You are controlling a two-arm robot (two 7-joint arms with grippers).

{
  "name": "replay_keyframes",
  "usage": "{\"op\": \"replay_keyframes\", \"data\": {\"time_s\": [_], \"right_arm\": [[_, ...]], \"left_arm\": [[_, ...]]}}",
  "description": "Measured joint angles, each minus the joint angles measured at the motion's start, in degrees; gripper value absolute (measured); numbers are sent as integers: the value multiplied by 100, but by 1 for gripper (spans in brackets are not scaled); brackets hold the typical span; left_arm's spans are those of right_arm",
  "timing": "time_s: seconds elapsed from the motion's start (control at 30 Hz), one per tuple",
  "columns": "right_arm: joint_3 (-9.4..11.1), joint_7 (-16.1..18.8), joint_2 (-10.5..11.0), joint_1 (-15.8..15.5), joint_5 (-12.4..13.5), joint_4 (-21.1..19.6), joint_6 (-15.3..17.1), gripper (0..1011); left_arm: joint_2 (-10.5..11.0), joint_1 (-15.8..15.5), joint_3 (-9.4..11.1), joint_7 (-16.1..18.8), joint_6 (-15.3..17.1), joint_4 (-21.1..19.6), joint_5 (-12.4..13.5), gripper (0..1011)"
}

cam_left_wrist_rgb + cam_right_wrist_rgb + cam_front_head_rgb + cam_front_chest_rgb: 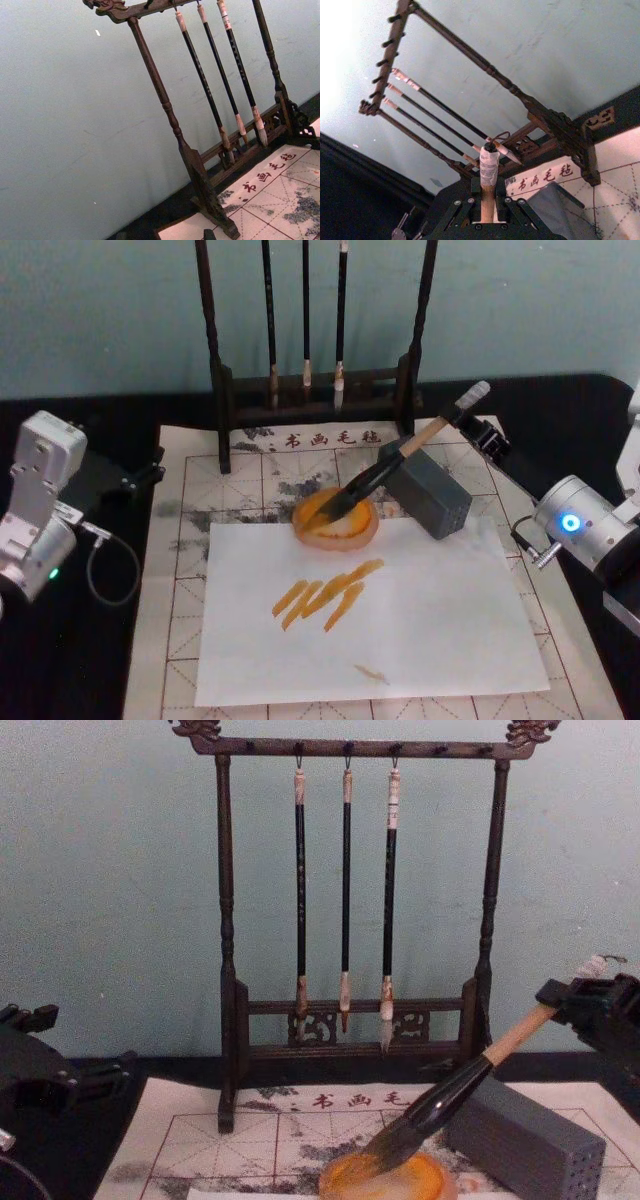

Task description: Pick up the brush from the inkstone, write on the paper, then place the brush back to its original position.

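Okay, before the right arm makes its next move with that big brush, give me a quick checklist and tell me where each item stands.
1. Bristles in the inkstone: ok, the tip of the brush sits in the dish.
2. Grip: ok, the right gripper is shut on the handle near the end cap.
3. Writing done: ok, orange strokes lie on the white sheet.
4. Handle clear of the grey block: cannot tell, they overlap in the head view.
5. Left arm out of the way: ok, parked at the table's left.
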Motion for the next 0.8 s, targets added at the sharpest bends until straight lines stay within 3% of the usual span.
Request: {"op": "replay_keyframes", "data": {"time_s": [0.47,0.8], "right_arm": [[-288,389,271,-21,-319,-148,-387,185],[-368,539,357,-35,-513,-216,-506,185]], "left_arm": [[0,0,0,0,0,0,0,1001],[0,0,0,0,0,0,0,1001]]}}
